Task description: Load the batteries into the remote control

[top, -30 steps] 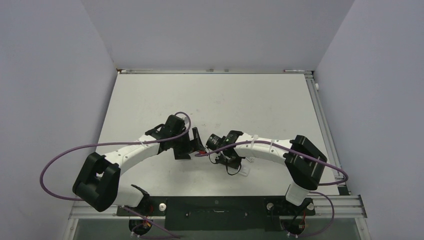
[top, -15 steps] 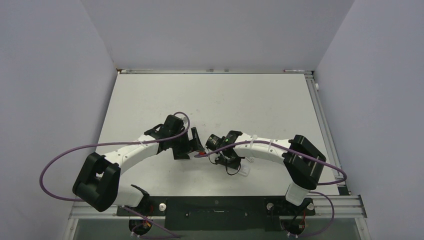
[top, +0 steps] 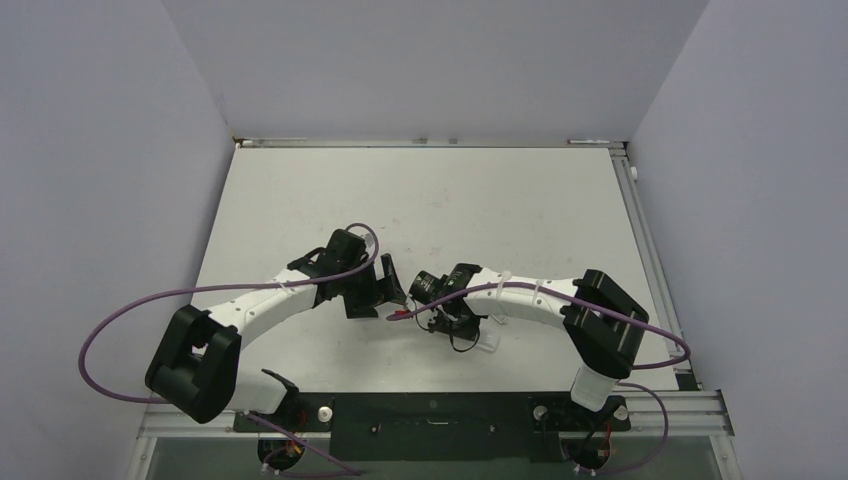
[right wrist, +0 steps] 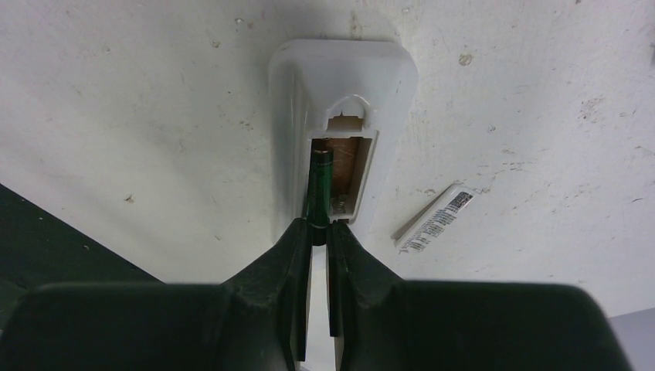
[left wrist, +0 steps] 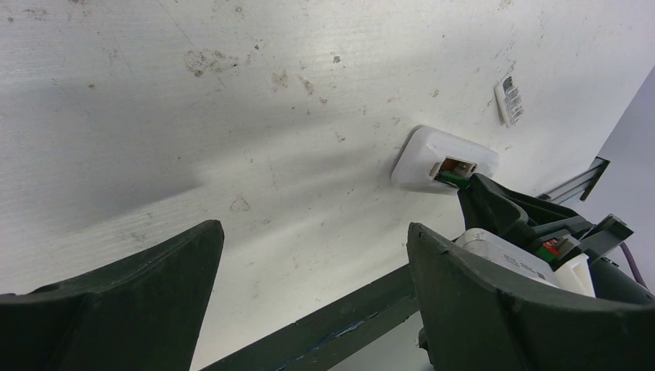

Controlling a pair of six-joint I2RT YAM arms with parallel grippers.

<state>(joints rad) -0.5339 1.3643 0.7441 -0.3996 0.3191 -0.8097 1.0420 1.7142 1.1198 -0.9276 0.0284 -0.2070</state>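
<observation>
- Remote control [right wrist: 340, 93]: a small white bar lying on the tabletop [right wrist: 116, 93] with its open battery slot facing up, right in front of the right wrist camera.
- In the left wrist view the remote control [left wrist: 432, 151] lies to the right on the scuffed white surface, well beyond the left arm's fingertips [left wrist: 197, 247].
- Battery [right wrist: 318, 189]: a slim dark green cylinder. Its far end reaches into the slot along the slot's left side, and its near end is outside.
- Right jaws: pressed almost together, pinching the near end of the battery between the two dark fingertips [right wrist: 290, 239].
- From the left wrist, a short green length of the battery [left wrist: 454, 178] shows between the right arm's dark finger and the slot opening.
- Left jaws: spread wide, with nothing between them and only bare tabletop beneath.
- A small flat white piece with a printed label [right wrist: 434, 215] lies on the tabletop just right of the remote, not touching it.
- From above, both wrists meet near the middle of the tabletop [top: 450, 200]; the remote is mostly hidden under the right wrist.
</observation>
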